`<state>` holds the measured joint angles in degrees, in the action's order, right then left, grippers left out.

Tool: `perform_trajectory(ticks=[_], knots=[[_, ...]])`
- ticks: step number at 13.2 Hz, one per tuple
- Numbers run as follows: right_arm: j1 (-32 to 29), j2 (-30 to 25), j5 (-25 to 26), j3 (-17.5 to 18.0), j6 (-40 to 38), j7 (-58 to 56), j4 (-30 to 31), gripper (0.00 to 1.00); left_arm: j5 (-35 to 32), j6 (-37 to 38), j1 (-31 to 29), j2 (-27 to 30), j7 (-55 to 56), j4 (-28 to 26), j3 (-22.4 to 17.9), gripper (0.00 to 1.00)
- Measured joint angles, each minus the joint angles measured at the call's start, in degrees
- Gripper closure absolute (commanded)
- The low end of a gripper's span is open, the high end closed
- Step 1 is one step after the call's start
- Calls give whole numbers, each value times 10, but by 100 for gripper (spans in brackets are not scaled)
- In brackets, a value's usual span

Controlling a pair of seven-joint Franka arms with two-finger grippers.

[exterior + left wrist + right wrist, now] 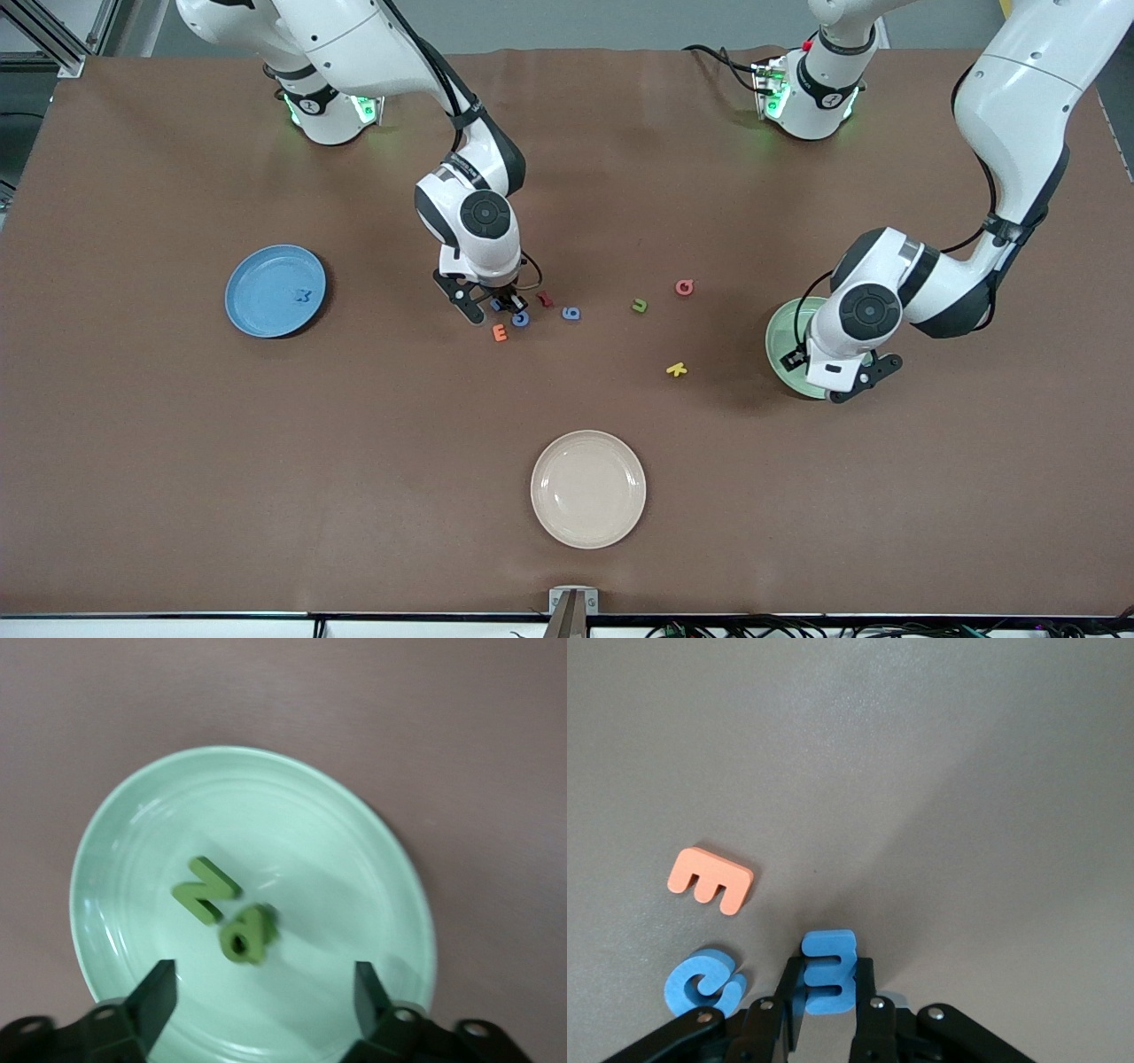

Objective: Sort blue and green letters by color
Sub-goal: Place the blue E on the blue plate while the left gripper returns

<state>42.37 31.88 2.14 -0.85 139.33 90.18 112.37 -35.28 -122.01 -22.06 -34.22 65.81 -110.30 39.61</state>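
My right gripper (828, 992) is shut on a blue letter shaped like a 3 (828, 970), low over the letter cluster at mid-table (507, 306). A second blue letter (702, 981) lies beside it, next to an orange E (710, 880). A blue 6 (571, 313) and a green U (639, 305) lie toward the left arm's end. One blue letter (304, 294) lies in the blue plate (252, 310). My left gripper (264, 992) is open and empty over the green plate (354, 850), which holds a green N (205, 890) and another green letter (244, 935).
A red letter (545, 299), a pink Q (684, 286) and a yellow K (677, 369) lie among the task's letters. A beige plate (588, 488) sits nearer the front camera. The left arm covers part of the green plate (780, 332).
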Motion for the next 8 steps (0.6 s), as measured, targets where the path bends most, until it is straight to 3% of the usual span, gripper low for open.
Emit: perform_trajectory(ticks=[5,8], knots=[[-46,-36,3,-12,-233,-238,-58,100,3,1,7,11,111,0,72,0],[-106,-90,3,-13,-303,-362,-50,100,4,1,41,10,170,1,82,0]])
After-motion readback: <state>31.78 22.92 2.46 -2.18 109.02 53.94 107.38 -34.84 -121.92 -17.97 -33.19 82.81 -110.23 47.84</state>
